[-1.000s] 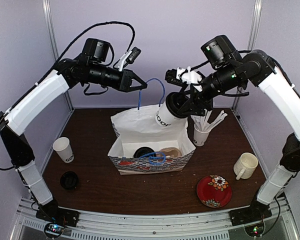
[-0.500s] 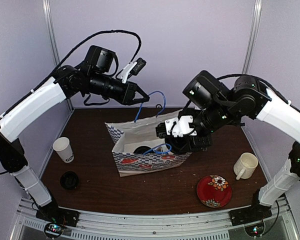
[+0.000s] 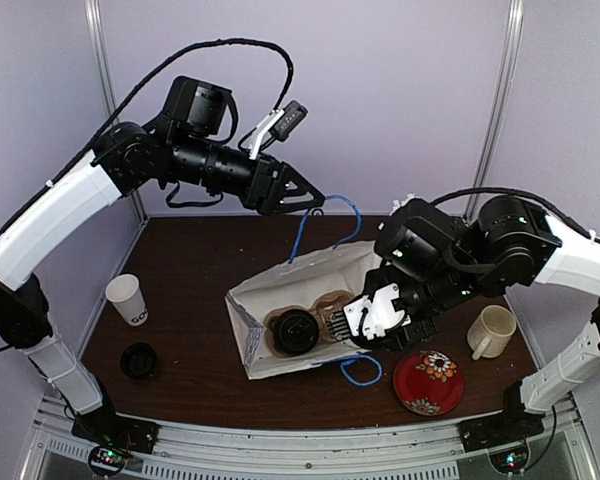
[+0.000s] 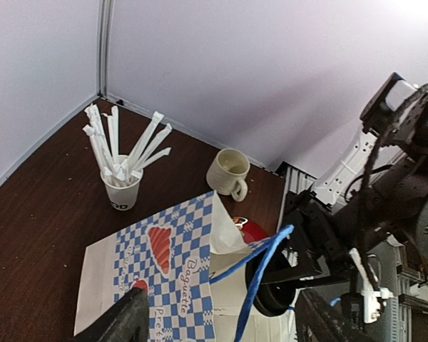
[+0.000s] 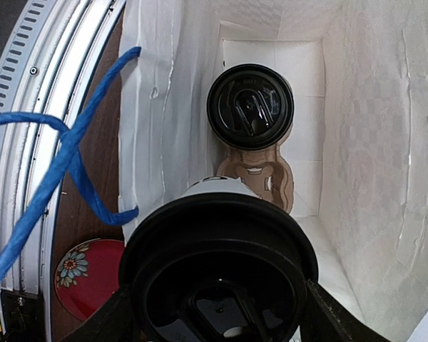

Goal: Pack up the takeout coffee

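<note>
Two robot arms work over a paper bag [image 3: 320, 275] that sits mid-bench, a little toward the near edge, tipped so its mouth opens toward the right arm. The left gripper [image 3: 305, 195] reaches in from the far left and has let go of the bag's blue handle [image 4: 257, 281]. The cord runs between its fingers, but they are open and do not pinch it. The right gripper [image 5: 217, 313] is at the bag's mouth, its fingers [image 5: 125, 317] clamped on either side of a held cup [image 5: 217, 285], a white takeout coffee with a black lid. The cup's long axis runs along the gripper's reach, base first into the bag and lid back toward the wrist. Straight ahead, deeper in the bag, a second lidded cup [image 5: 250, 107] sits in a cardboard carrier [image 5: 260, 174], and a bare stretch of carrier lies between the two cups. The next move seems to turn on that gap: the held cup likely has to travel forward along its own axis and stop just beside the seated one, and only the right arm is placed to do it. An unlidded cup [image 3: 128, 298] stands by the left edge, nearer the left arm, with a loose black lid [image 3: 138, 360] toward the near left corner. A red plate [image 3: 428, 382] lies by the near edge and a cream mug [image 3: 492, 330] by the right edge.
</note>
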Robot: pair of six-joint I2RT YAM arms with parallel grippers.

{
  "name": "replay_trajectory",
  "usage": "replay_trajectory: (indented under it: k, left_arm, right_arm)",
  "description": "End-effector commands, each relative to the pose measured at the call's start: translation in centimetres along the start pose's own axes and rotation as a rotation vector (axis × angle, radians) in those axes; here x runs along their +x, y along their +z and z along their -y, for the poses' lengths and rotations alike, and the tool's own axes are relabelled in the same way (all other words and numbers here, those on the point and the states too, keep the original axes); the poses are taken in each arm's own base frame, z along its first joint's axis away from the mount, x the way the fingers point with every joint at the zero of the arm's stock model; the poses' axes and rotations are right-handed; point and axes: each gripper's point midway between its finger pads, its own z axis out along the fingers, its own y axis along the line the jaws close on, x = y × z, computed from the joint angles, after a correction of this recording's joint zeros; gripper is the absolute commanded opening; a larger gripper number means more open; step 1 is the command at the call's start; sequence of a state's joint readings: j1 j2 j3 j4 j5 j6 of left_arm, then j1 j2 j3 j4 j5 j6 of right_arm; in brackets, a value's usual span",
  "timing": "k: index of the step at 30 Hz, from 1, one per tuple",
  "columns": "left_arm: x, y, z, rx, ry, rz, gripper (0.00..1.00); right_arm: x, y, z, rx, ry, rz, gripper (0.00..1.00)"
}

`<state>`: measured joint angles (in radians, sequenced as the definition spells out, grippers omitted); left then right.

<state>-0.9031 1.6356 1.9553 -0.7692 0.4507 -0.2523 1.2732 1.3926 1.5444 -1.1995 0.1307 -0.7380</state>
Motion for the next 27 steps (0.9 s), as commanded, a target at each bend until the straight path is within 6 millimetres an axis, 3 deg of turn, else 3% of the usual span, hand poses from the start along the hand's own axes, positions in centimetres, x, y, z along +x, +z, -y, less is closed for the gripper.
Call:
replay_trajectory:
  k: [1,4,7,11,17,27]
  left_arm:
    - [-1.9,-2.7,2.6,0.071,0.075,0.078,0.75]
    - [-2.2,-3.3,2.5,0.049,0.098,0.111,0.81]
    - [-2.0,-3.2,1.7,0.002,0.105,0.111,0.82]
    - [-0.6,-2.3,-2.1,-0.173,0.078,0.055,0.83]
    - [3.2,-1.8,-9.9,-0.413,-0.011,-0.042,0.83]
    - [6.5,-1.3,-14.6,-0.404,-0.129,-0.086,0.82]
  right_arm:
    - [0.6,0.0,-1.0,0.008,-0.06,-0.028,0.65]
    - [0.2,0.0,-2.6,-0.023,-0.109,-0.017,0.66]
    - [-0.1,0.0,-2.8,-0.015,-0.126,-0.015,0.66]
    - [-0.2,0.0,-1.8,0.037,-0.131,-0.026,0.65]
    - [0.3,0.9,-0.6,0.12,-0.134,-0.074,0.65]
    - [0.4,3.7,0.9,0.243,-0.15,-0.135,0.63]
